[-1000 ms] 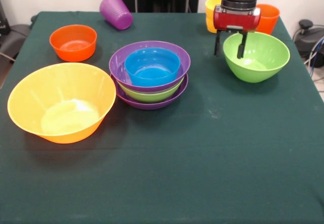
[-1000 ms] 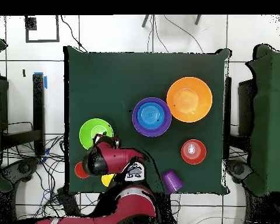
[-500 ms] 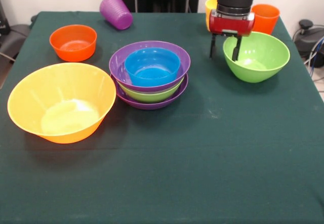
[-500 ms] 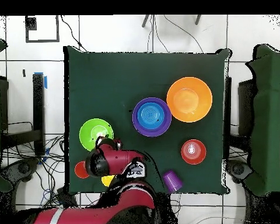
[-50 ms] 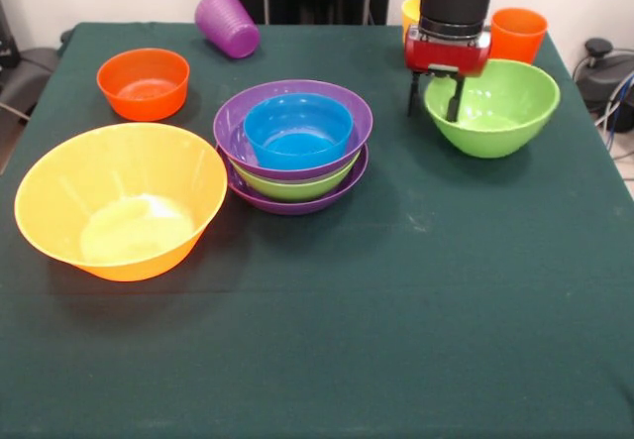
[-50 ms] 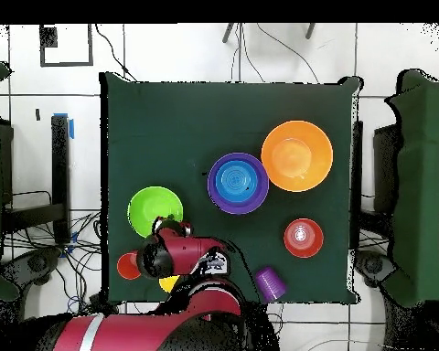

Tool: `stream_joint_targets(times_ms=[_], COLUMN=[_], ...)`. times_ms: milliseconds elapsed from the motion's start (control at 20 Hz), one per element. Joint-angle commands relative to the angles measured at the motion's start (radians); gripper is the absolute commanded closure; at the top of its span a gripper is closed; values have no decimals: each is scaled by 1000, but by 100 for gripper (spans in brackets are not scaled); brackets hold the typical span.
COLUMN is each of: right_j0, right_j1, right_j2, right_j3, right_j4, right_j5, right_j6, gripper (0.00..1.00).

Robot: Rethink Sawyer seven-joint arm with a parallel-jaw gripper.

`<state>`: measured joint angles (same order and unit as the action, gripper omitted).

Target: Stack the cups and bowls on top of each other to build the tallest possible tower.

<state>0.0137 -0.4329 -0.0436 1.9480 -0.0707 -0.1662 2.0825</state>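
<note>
A: Front view first. The hand (image 5: 433, 99) hangs at the near-left rim of the loose green bowl (image 5: 492, 107), fingers pointing straight down.

B: How does it sit on that rim?

A: It straddles it: one finger outside the wall, the other inside the bowl. The jaws stand partly apart with the rim between them. Whether the pads actually press the plastic, I can't tell from here.

B: And the tower?

A: The tower (image 5: 294, 145) sits mid-table: purple at the bottom, green, purple again, blue bowl (image 5: 298, 129) nested on top. It lies well off to the hand's left in this picture, and a little nearer the camera. That's the line the bowl must travel, I'd say.

B: Anything in the way?

A: Bare table (image 5: 396, 310) between them. The big yellow-orange bowl (image 5: 121, 199) and the red-orange bowl (image 5: 144, 82) are farther left, the purple cup (image 5: 227, 24) on its side at the back, the orange-red cup (image 5: 519, 35) behind the green bowl.

B: Overhead now.

A: The arm's wrist covers the hand, at the green bowl's (image 6: 155, 210) lower edge. The tower (image 6: 237, 183) lies to the right and slightly up, well apart. I'd judge a sideways carry with a lift over that blue rim.
</note>
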Motion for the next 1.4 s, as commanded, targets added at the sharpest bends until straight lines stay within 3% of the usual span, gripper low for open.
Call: stream_joint_targets(times_ms=[50,700,1150,1400], right_j0=[-6,18,-22,-83], right_j1=[41,-29,-219,-338], right_j2=[51,37,98,158], right_j3=[-79,-51,18,63], right_j4=[20,42,42,41], right_j5=[-35,23,228,358], right_j6=[135,131,106,85], gripper=[100,100,100,100])
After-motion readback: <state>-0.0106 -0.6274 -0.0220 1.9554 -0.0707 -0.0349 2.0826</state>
